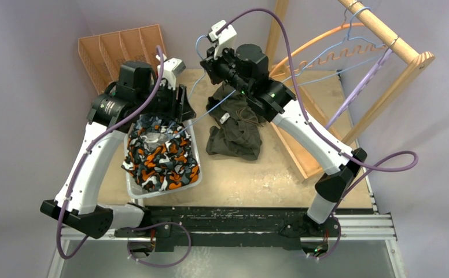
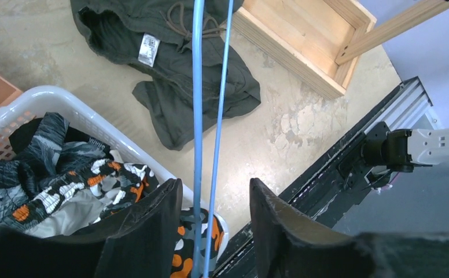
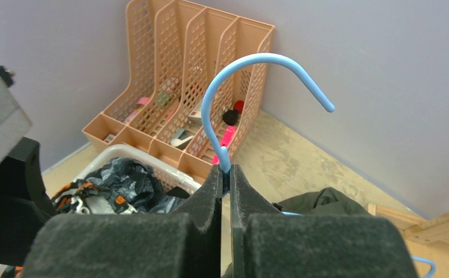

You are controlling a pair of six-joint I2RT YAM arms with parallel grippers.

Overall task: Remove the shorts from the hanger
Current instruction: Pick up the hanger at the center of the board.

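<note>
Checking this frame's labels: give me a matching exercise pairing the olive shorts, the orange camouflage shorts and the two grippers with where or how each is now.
Column one:
1. olive green shorts
2. orange camouflage shorts
3. right gripper
4. left gripper

Column two:
a. jaws apart, wires of the blue hanger passing between them
b. lying on the bare tabletop
c. jaws shut on the blue hanger's neck
d. piled in the white basket

Pairs: 1-b, 2-d, 3-c, 4-a.
</note>
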